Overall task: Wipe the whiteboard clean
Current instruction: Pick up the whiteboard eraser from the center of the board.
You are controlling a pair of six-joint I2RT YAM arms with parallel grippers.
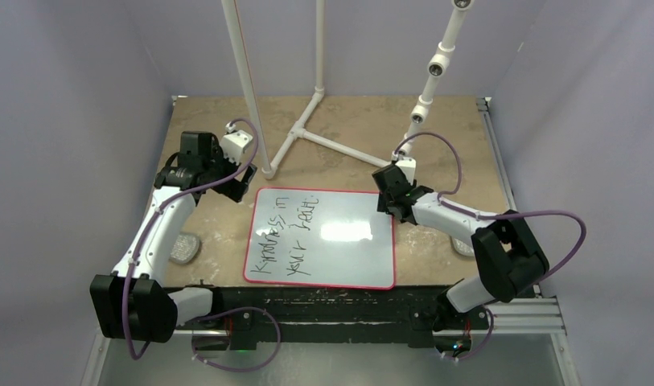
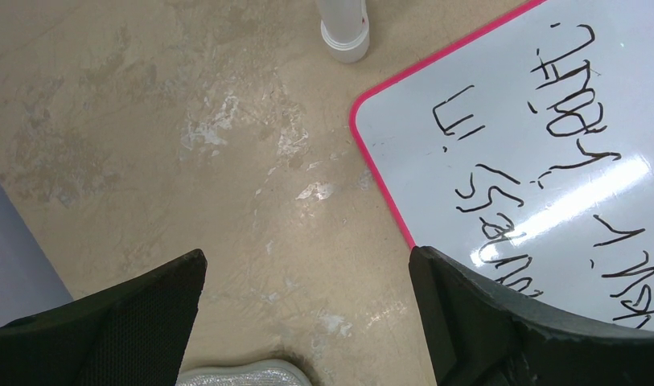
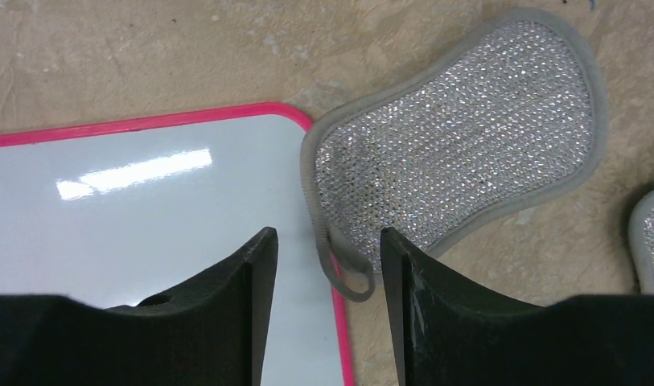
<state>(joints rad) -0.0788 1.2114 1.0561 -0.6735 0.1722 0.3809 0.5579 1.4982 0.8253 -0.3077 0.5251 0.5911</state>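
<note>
The whiteboard (image 1: 319, 237) lies flat at the table's middle, red-bordered, with black handwriting on its left half (image 2: 549, 121); its right half is blank (image 3: 146, 209). My right gripper (image 1: 388, 197) hangs at the board's far right corner. Its jaws (image 3: 327, 237) stand partly apart, straddling the red edge and the cord loop of a silver mesh pad (image 3: 460, 137) that overlaps that corner; nothing looks pinched. My left gripper (image 1: 241, 181) is wide open (image 2: 307, 257) over bare table beside the board's far left corner.
A second silver pad (image 1: 184, 247) lies left of the board, its edge showing under the left jaws (image 2: 239, 376). Another pad (image 3: 653, 241) lies right of the board. A white pipe frame (image 1: 307, 129) stands behind, one foot (image 2: 345, 32) near the board's corner.
</note>
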